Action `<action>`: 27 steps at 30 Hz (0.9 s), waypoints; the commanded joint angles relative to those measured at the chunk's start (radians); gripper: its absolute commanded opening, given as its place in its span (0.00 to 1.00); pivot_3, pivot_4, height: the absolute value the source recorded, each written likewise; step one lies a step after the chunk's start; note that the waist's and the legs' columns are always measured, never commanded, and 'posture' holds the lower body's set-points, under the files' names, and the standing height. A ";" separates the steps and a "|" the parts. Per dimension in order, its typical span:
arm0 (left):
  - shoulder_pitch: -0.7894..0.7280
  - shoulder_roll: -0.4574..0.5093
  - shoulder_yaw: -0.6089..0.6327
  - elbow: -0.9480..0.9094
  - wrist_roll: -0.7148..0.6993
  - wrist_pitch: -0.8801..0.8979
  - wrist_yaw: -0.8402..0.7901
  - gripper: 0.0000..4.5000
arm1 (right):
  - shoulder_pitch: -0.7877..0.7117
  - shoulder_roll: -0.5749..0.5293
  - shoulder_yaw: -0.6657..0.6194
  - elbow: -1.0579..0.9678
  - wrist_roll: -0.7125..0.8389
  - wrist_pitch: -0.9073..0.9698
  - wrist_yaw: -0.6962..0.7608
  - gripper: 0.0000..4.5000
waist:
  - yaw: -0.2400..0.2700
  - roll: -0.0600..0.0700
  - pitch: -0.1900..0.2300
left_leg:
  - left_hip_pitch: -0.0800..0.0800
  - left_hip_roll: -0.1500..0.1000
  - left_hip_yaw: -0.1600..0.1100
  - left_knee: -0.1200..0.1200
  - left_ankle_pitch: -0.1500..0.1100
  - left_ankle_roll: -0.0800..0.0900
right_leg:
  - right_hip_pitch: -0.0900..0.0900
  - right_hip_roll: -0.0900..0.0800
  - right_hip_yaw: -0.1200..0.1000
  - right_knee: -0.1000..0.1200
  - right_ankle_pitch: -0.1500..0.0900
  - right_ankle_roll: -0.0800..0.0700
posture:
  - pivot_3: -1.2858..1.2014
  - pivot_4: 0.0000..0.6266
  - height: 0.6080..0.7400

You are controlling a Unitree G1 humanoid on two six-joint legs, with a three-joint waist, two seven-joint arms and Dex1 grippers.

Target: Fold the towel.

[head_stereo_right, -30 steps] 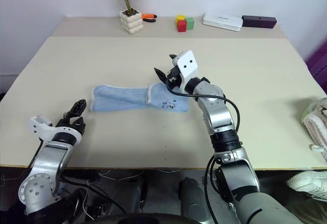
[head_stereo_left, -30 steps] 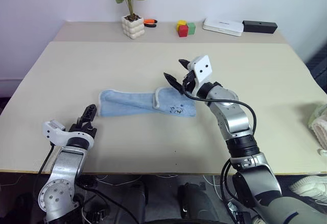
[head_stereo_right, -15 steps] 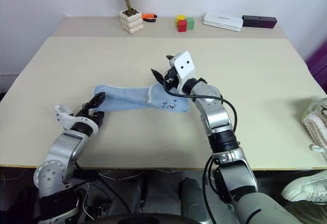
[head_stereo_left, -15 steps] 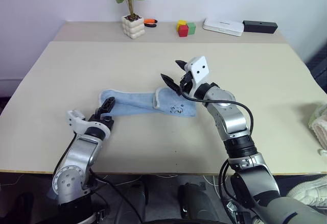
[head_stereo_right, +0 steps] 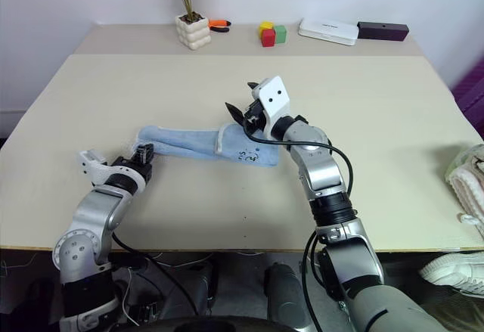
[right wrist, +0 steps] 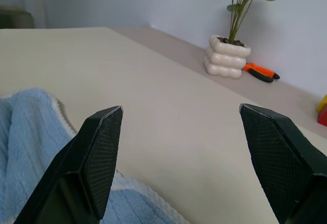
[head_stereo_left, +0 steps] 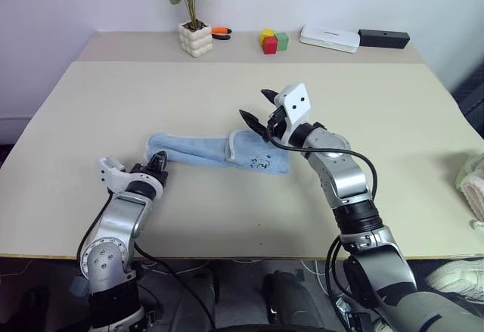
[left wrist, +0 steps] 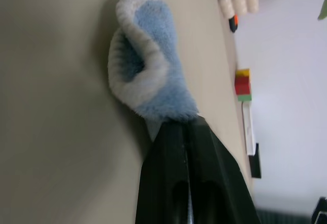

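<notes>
Gripping the near-left end of the towel (head_stereo_left: 215, 152) is the step in hand: the left gripper (head_stereo_left: 157, 161) has its two black fingers pressed together, and the left wrist view shows blue terry pinched right at their tips, so the end looks caught. The towel lies as a long, rumpled strip on the middle of the table (head_stereo_left: 227, 211), with its printed mark at the end away from the left gripper.

Over that marked end hovers the right gripper (head_stereo_left: 258, 112), jaws spread wide and holding nothing; the cloth lies well below its fingers (right wrist: 99, 157) without touching them.

Next, I judge, the caught end must be lifted and carried across toward the marked end, which the right gripper should either pin down or clear away from, since it hangs in the path of the fold.

Well beyond the towel, along the far side of the table, stand a potted plant (head_stereo_left: 194, 14), an orange tool (head_stereo_left: 221, 32), coloured blocks (head_stereo_left: 274, 41), a white box (head_stereo_left: 329, 39) and a black bar (head_stereo_left: 384, 39); none obstructs.
</notes>
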 commanded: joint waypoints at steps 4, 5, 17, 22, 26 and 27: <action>0.014 0.024 0.041 -0.012 0.042 -0.050 -0.069 0.01 | -0.011 -0.014 -0.016 -0.037 0.011 -0.017 -0.001 0.84 | -0.001 0.000 0.000 | 0.000 0.000 0.000 0.000 0.000 0.000 | 0.000 0.000 0.000 0.000 0.000 0.000 | 0.52 0.24 1.00; 0.017 0.051 0.034 -0.019 0.073 -0.043 -0.114 0.01 | -0.011 -0.015 -0.017 -0.035 0.011 -0.018 -0.001 0.84 | -0.001 0.000 0.000 | 0.000 0.000 0.000 0.000 0.000 0.000 | 0.000 0.000 0.000 0.000 0.000 0.000 | 0.52 0.24 1.00; 0.046 0.332 -0.187 -0.116 0.508 -0.036 -0.671 0.01 | -0.023 -0.020 -0.018 -0.014 0.008 -0.029 -0.004 0.84 | -0.002 0.001 0.001 | -0.001 0.000 0.001 -0.002 0.000 0.000 | 0.000 0.000 0.000 -0.005 -0.001 -0.005 | 0.52 0.24 1.00; -0.003 0.393 -0.281 -0.052 0.673 -0.068 -0.848 0.01 | -0.028 -0.018 -0.019 -0.009 0.008 -0.030 -0.008 0.84 | -0.005 0.001 0.001 | -0.001 0.000 0.001 -0.003 0.000 0.000 | -0.001 0.000 0.000 -0.005 -0.001 -0.005 | 0.52 0.24 1.00; -0.099 0.394 -0.338 0.031 0.762 -0.085 -0.959 0.01 | -0.027 -0.018 -0.024 -0.003 0.007 -0.032 -0.016 0.84 | -0.003 0.001 0.001 | -0.001 0.000 0.001 -0.003 0.000 0.000 | -0.001 0.000 0.000 -0.005 -0.001 -0.004 | 0.52 0.24 1.00; -0.124 0.390 -0.351 0.050 0.777 -0.077 -0.974 0.01 | -0.028 -0.018 -0.024 -0.003 0.006 -0.032 -0.018 0.84 | -0.003 0.001 0.001 | -0.001 0.000 0.001 -0.003 0.000 0.000 | -0.001 0.000 0.000 -0.005 0.000 -0.003 | 0.52 0.24 1.00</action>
